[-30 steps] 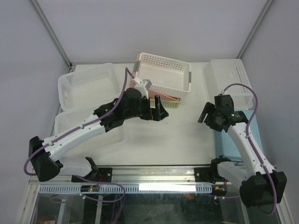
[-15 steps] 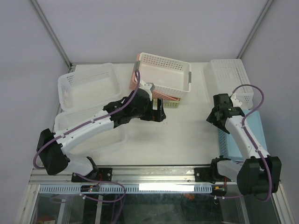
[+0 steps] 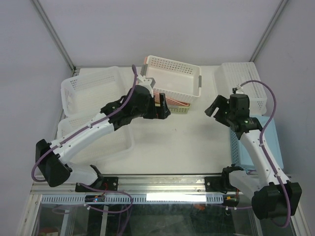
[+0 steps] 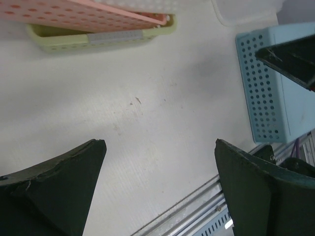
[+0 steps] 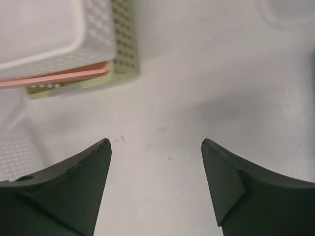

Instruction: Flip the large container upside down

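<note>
A large white perforated basket (image 3: 172, 81) sits upright at the back centre, on top of a pink basket (image 3: 173, 102) and a yellow-green one (image 3: 181, 109). My left gripper (image 3: 165, 106) is open and empty, just in front of the stack's left end. My right gripper (image 3: 215, 112) is open and empty, to the right of the stack and apart from it. The left wrist view shows the pink basket (image 4: 74, 12), the yellow-green basket (image 4: 98, 37) and bare table between my fingers. The right wrist view shows the white basket (image 5: 49, 34) ahead on the left.
Two large translucent white tubs (image 3: 91, 88) (image 3: 93, 135) lie at the left. A white perforated basket (image 3: 243, 86) lies upside down at the back right. A light blue basket (image 3: 248, 145) sits at the right edge, also in the left wrist view (image 4: 266, 93).
My left gripper has moved back toward the stack of baskets. My right gripper has lifted and swung left to face the stack. The baskets have not moved.
</note>
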Robot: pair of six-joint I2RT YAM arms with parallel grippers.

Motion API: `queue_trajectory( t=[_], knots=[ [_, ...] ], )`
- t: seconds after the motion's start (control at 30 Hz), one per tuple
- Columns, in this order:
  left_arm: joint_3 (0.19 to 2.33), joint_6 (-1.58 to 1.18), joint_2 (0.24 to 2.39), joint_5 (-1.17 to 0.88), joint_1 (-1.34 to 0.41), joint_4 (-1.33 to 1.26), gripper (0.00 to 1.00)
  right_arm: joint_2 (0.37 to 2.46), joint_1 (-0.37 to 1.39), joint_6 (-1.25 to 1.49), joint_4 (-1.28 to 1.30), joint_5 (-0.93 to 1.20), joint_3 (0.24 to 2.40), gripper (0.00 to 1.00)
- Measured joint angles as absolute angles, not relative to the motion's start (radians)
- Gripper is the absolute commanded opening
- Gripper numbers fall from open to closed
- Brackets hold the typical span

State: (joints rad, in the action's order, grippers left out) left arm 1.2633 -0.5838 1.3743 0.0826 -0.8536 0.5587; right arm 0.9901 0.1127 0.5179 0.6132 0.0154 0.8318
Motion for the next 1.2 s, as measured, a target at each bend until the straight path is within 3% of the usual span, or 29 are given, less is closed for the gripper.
queue_trajectory(
  t=[0.17,0.43,0.53,0.7,0.73,0.97,1.2],
  knots=[
    [1.244,-0.616,1.275,0.203,-0.786,0.59,0.99,1.077,0.186,0.525,0.488,0.097,0.926,0.78],
    [1.187,-0.693,1.147,0.3,-0.786,0.605,0.99,1.521,0.218,0.529,0.433,-0.006,1.293,0.77],
    [1.143,-0.716,1.127,0.313,-0.786,0.607,0.99,1.664,0.217,0.523,0.448,-0.053,1.385,0.6],
    [1.096,-0.746,1.092,0.336,-0.786,0.634,0.99,1.778,0.208,0.506,0.477,-0.052,1.421,0.03],
    [1.096,-0.748,1.087,0.34,-0.786,0.636,0.99,1.777,0.208,0.505,0.481,-0.046,1.421,0.0],
    [1.097,-0.747,1.104,0.346,-0.786,0.636,0.99,1.66,0.201,0.488,0.53,-0.009,1.433,0.0],
    [1.111,-0.739,1.164,0.35,-0.786,0.635,0.99,1.367,0.188,0.461,0.574,-0.028,1.42,0.0]
  ],
)
